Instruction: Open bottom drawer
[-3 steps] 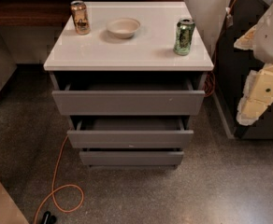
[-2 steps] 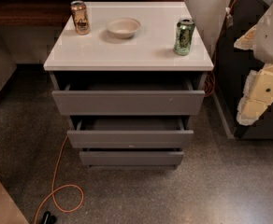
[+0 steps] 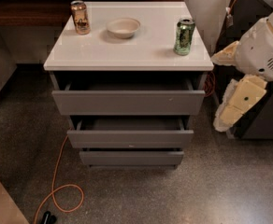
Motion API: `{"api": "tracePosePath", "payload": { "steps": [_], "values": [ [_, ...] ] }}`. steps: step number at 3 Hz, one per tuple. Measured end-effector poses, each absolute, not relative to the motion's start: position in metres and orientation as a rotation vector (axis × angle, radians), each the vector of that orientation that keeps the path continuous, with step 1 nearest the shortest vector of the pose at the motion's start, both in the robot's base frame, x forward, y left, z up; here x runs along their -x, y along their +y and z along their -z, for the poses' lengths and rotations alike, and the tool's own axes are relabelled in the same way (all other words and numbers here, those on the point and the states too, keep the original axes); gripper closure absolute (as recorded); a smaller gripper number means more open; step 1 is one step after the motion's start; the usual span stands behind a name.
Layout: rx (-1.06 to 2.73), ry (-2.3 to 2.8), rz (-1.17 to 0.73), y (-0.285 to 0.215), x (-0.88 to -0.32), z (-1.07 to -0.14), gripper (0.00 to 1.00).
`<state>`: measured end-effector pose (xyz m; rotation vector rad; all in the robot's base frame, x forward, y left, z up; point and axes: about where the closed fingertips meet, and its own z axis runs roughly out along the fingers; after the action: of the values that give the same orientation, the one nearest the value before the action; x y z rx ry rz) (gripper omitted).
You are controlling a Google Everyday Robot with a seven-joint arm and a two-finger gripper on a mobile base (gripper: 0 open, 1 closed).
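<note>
Now, seeing the gripper [image 3: 224,119] above top height, off the cabinet's [image 3: 127,55] right side, apart from the bottom drawer [image 3: 132,158], itself barely pulled out. Gripper open.

The end effector [image 3: 227,115] hangs off the right side of the white bench [image 3: 127,55], above the height of its top. Up and to the left of it, a green can [image 3: 184,36] stands nearest on the bench. A tan bowl [image 3: 123,27] sits farther left and a copper can [image 3: 80,17] farthest. An orange cable [image 3: 57,171] loops across the floor [image 3: 211,190] well to its lower left.
</note>
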<state>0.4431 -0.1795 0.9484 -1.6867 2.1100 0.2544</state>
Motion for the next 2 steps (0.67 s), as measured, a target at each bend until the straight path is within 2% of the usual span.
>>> {"api": "tracePosePath", "payload": {
  "steps": [1, 2],
  "values": [
    [1.682, 2.057, -0.285, -0.159, -0.442, -0.928, 0.0],
    [1.708, 2.032, -0.207, -0.126, -0.442, -0.884, 0.0]
  ]
}}
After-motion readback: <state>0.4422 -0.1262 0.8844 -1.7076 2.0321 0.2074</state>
